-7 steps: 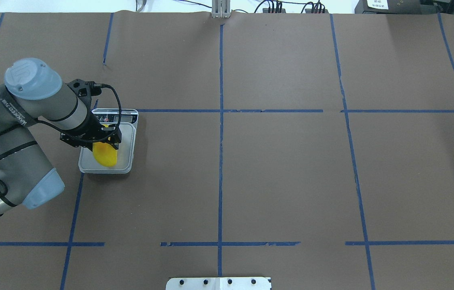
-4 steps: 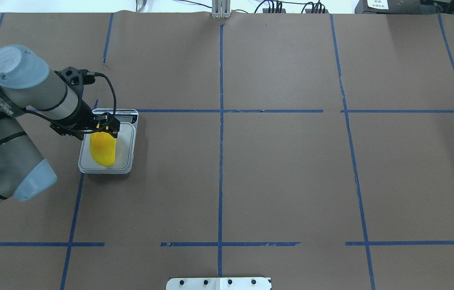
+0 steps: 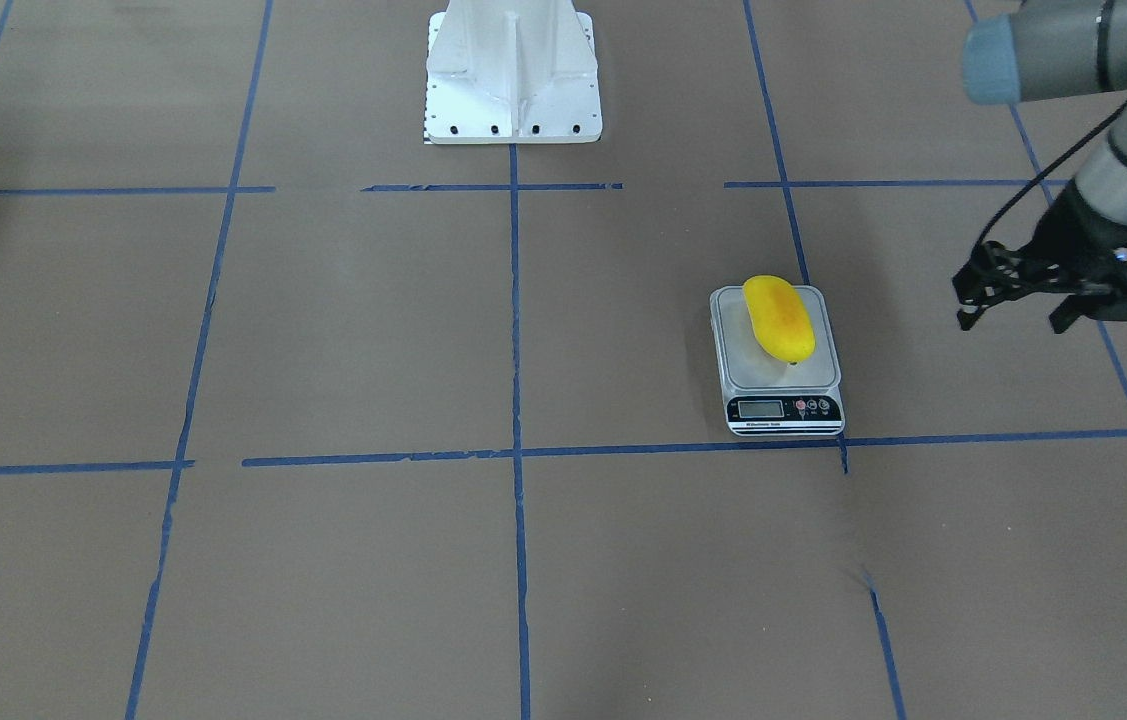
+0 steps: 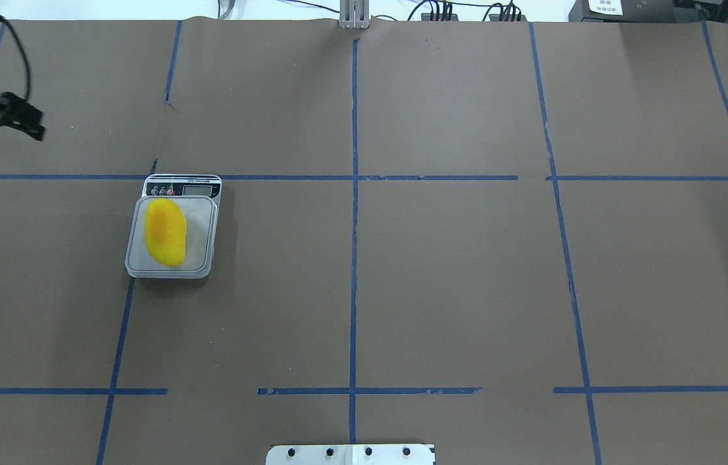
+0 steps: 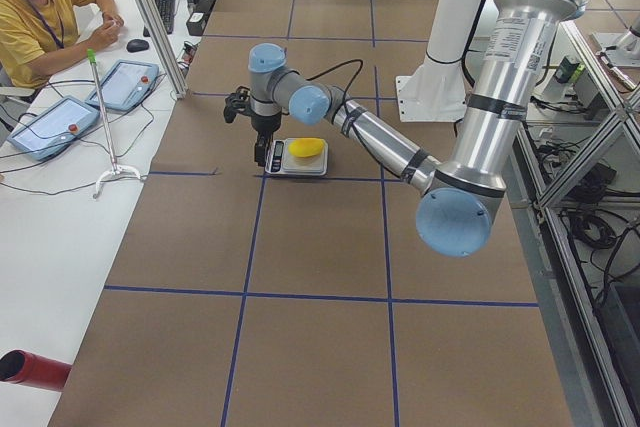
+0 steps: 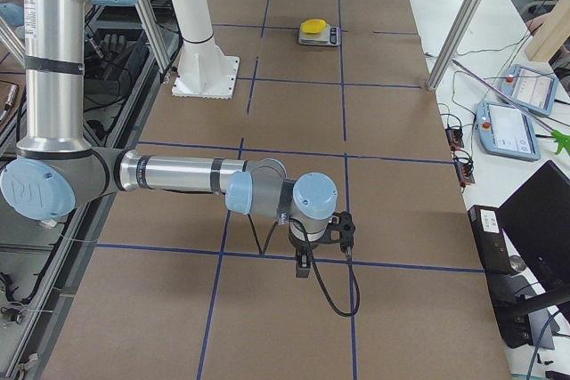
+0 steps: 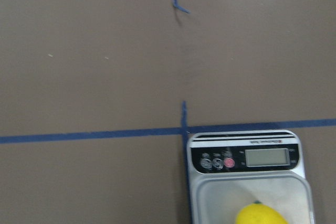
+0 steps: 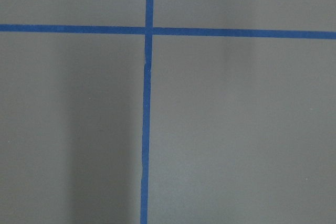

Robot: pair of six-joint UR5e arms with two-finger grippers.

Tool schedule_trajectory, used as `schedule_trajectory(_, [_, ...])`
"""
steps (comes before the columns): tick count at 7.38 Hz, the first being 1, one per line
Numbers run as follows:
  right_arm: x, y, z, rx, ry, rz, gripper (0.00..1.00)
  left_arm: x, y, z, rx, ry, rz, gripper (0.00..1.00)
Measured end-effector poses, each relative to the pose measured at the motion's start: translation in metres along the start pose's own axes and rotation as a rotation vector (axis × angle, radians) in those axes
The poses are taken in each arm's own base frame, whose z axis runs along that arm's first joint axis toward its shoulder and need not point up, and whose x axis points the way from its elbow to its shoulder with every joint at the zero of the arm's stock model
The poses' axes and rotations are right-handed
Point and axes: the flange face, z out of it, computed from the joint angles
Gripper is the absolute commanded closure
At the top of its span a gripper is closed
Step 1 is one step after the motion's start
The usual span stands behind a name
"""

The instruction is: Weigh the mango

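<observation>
The yellow mango (image 4: 165, 232) lies lengthwise on the platform of the small digital scale (image 4: 201, 236), free of any gripper; it also shows in the front view (image 3: 779, 318) and its tip in the left wrist view (image 7: 260, 216). The scale's display panel (image 7: 247, 158) faces away from the robot. My left gripper (image 3: 1015, 318) is open and empty, raised above the table well to the side of the scale (image 3: 781, 388), and shows at the overhead view's left edge (image 4: 5, 126). My right gripper (image 6: 303, 264) hangs over bare table far from the scale; I cannot tell if it is open or shut.
The white robot base (image 3: 513, 80) stands at the table's middle edge. Blue tape lines (image 4: 354, 258) grid the brown table cover. An operator (image 5: 40, 17) sits with tablets beside the table's far side. The right wrist view shows only a tape crossing (image 8: 148, 30).
My left gripper has let go of the mango, opened and pulled up and away to the left. The mango stays on the scale.
</observation>
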Motion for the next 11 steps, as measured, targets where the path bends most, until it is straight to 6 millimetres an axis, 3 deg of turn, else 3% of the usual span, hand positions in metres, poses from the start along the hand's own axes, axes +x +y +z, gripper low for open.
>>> schedule_trajectory(2, [0.0, 0.0, 0.0, 0.0, 0.0, 0.0, 0.0, -0.131, 0.022, -0.012, -0.034, 0.005, 0.073, 0.0])
schedule_trajectory(3, [0.0, 0.0, 0.0, 0.0, 0.0, 0.0, 0.0, -0.183, 0.041, -0.011, -0.054, 0.021, 0.083, 0.0])
schedule_trajectory(4, [0.0, 0.0, 0.0, 0.0, 0.0, 0.0, 0.0, -0.215, 0.059, -0.009, -0.074, 0.035, 0.074, 0.0])
schedule_trajectory(6, [0.0, 0.0, 0.0, 0.0, 0.0, 0.0, 0.0, -0.249, 0.098, -0.001, -0.105, 0.084, 0.031, 0.0])
schedule_trajectory(7, [0.0, 0.0, 0.0, 0.0, 0.0, 0.0, 0.0, -0.256, 0.107, 0.003, -0.109, 0.107, 0.015, 0.0])
schedule_trajectory(11, [0.0, 0.0, 0.0, 0.0, 0.0, 0.0, 0.0, -0.264, 0.111, 0.009, -0.117, 0.115, 0.001, 0.0])
